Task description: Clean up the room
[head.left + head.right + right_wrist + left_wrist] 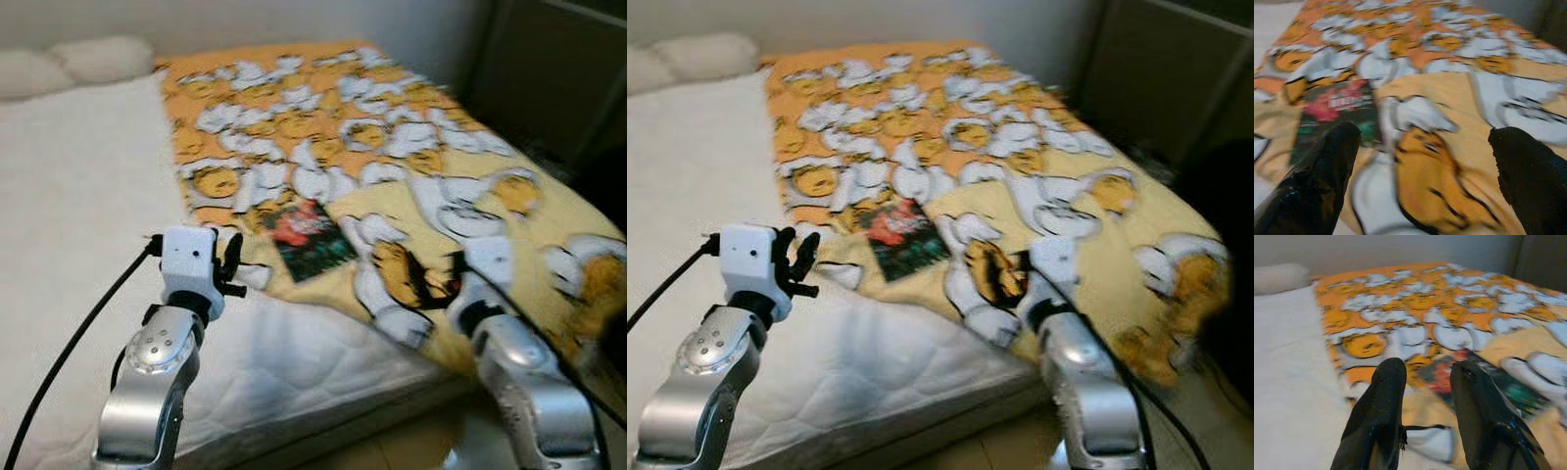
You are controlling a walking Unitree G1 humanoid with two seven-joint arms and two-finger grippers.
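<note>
A dark book (309, 238) with a red and green cover lies flat on the orange and yellow cartoon-print blanket (392, 157) spread over the bed. My left gripper (231, 262) hovers open at the blanket's near left edge, just left of the book, with nothing between its fingers (1381, 401). In the left wrist view the book (1484, 382) lies just beyond the fingertips. My right gripper (1425, 142) is wide open above the blanket near the bed's front edge, right of the book (1334, 115). Its white wrist (487, 262) shows in the head view.
White mattress (78, 215) covers the bed's left half, with pillows (78, 61) at the head. A dark cabinet (549, 69) stands at the right by the wall. Bare floor (392, 455) runs along the bed's front edge.
</note>
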